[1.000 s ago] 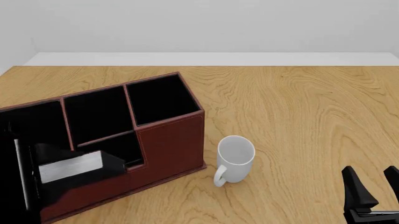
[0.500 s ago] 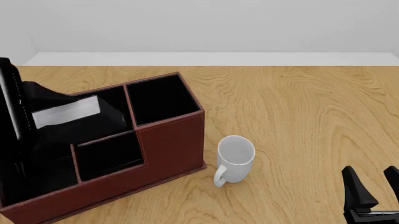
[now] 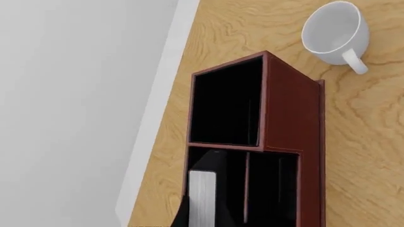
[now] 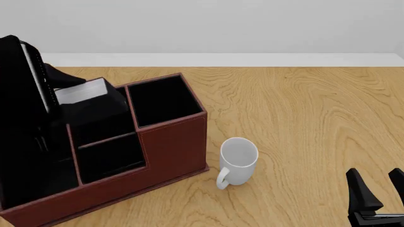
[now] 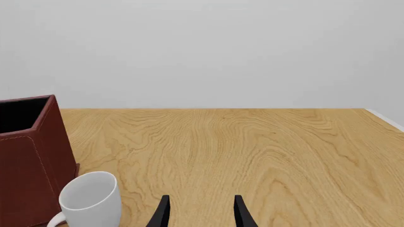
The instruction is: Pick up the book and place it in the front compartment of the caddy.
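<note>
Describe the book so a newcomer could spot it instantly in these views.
Find the big reddish-brown caddy at the table's left. Above its rear middle compartment the left gripper holds the book: a thick black block with a pale band of page edges, unlike the round white mug standing on the table right of the caddy.
</note>
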`<state>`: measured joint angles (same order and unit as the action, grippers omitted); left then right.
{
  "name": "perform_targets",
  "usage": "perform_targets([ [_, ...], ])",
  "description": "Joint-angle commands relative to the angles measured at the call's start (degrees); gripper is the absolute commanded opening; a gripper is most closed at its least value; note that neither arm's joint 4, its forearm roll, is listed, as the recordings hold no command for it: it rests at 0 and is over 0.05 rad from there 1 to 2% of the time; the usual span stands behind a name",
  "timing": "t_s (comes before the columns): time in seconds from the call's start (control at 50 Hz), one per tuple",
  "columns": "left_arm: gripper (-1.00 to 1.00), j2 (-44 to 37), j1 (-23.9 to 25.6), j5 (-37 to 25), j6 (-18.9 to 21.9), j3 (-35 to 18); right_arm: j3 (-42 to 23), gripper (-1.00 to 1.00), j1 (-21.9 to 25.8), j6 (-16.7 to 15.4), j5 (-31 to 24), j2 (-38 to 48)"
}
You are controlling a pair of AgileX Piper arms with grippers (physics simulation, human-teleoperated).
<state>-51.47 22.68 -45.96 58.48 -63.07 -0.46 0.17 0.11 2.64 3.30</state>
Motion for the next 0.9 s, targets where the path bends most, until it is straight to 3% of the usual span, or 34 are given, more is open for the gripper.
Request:
perform_targets([
  [0.02,-1.00,-0.5,-1.5,4.1,3.2,2.3,0.0,1.00,0.0,0.0,0.0,0.0],
  [0.9,-1.00,-1.7,-4.5,13.8,5.3,10.4,0.0,1.00,0.0,0.0,0.0,0.0],
])
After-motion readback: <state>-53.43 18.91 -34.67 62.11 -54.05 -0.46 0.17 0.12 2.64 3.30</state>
